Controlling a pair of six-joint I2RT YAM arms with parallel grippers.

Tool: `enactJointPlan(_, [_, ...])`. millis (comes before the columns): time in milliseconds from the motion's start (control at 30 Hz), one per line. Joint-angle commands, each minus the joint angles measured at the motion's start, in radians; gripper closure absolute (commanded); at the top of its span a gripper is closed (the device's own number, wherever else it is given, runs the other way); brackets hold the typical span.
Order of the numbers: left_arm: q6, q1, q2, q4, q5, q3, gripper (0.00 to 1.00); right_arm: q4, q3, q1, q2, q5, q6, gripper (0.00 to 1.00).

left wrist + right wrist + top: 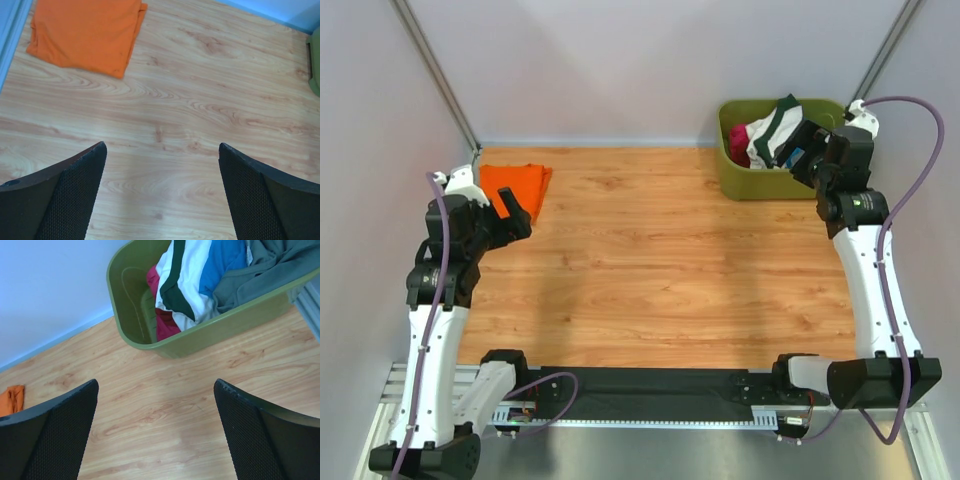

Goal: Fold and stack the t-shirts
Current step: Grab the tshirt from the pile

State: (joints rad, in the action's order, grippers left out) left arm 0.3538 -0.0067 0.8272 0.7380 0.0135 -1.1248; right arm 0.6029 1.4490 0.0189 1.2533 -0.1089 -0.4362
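The bright orange t-shirt (516, 184) lies folded flat at the table's back left; it also shows in the left wrist view (85, 32) and small in the right wrist view (11, 399). My left gripper (518, 213) hovers just in front of it, open and empty (162, 147). A blue cloth (222, 262) lies in the olive-green tub (200, 337) among other clothes; its neckline is hidden. My right gripper (798, 150) is at the tub's near right side, open and empty (156, 382).
The tub (735, 178) stands at the back right and holds white-and-green (182, 275), magenta (162, 322) and grey-green (265, 265) clothes. White walls close the back and sides. Bare wood table (660, 260) lies between the arms.
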Motion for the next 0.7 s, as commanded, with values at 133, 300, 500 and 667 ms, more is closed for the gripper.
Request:
enactJointPlan(133, [-0.007, 0.001, 0.003, -0.057, 0.068, 0.029, 0.01, 0.036, 0.117, 0.0, 0.053, -0.123, 0.044, 0.0])
enactJointPlan(300, [-0.006, 0.001, 0.053, -0.089, 0.137, 0.019, 0.01, 0.077, 0.221, -0.002, 0.227, -0.204, 0.028, 0.0])
enactJointPlan(500, [-0.024, 0.001, 0.128, -0.104, 0.177, 0.003, 0.01, 0.286, 0.679, -0.079, 0.601, -0.193, 0.01, 0.1])
enactJointPlan(667, [-0.024, 0.001, 0.187, -0.144, 0.187, -0.009, 0.01, 0.319, 0.896, -0.144, 0.822, -0.155, 0.033, 0.26])
